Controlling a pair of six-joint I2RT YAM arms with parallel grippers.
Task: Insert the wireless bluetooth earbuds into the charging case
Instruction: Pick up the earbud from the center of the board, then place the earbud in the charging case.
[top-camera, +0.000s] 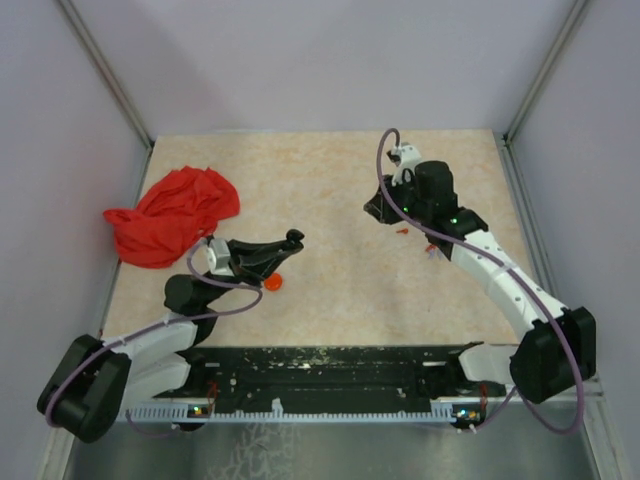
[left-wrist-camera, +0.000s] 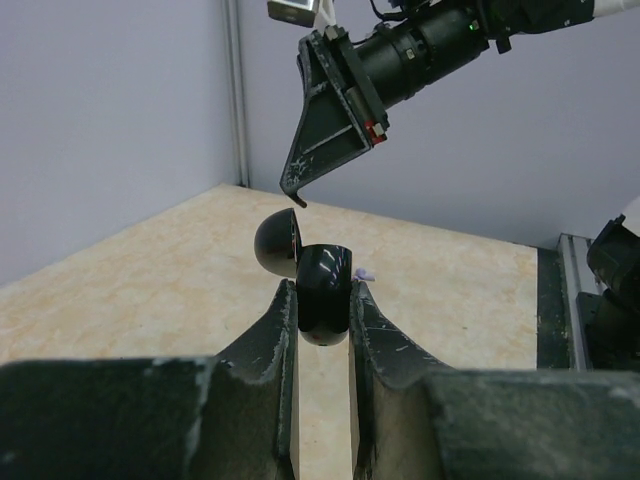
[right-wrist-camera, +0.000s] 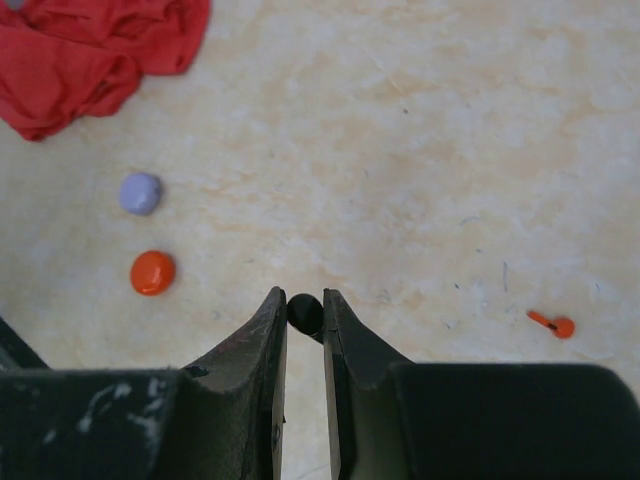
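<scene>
My left gripper (left-wrist-camera: 323, 292) is shut on a glossy black charging case (left-wrist-camera: 324, 272), held off the table with its lid (left-wrist-camera: 278, 243) hinged open to the left. In the top view it sits at centre-left (top-camera: 292, 239). My right gripper (right-wrist-camera: 304, 302) is shut on a tiny black earbud (right-wrist-camera: 305, 313) pinched between its tips. That gripper hangs just above and behind the open case (left-wrist-camera: 298, 196), at upper right in the top view (top-camera: 373, 209). A tiny orange earbud (right-wrist-camera: 552, 323) lies on the table to its right, also seen from above (top-camera: 402, 231).
A crumpled red cloth (top-camera: 170, 215) lies at the far left. An orange disc (top-camera: 273, 282) lies beside the left gripper, and a lavender disc (right-wrist-camera: 140, 192) lies near it. Grey walls enclose the beige tabletop (top-camera: 330, 290).
</scene>
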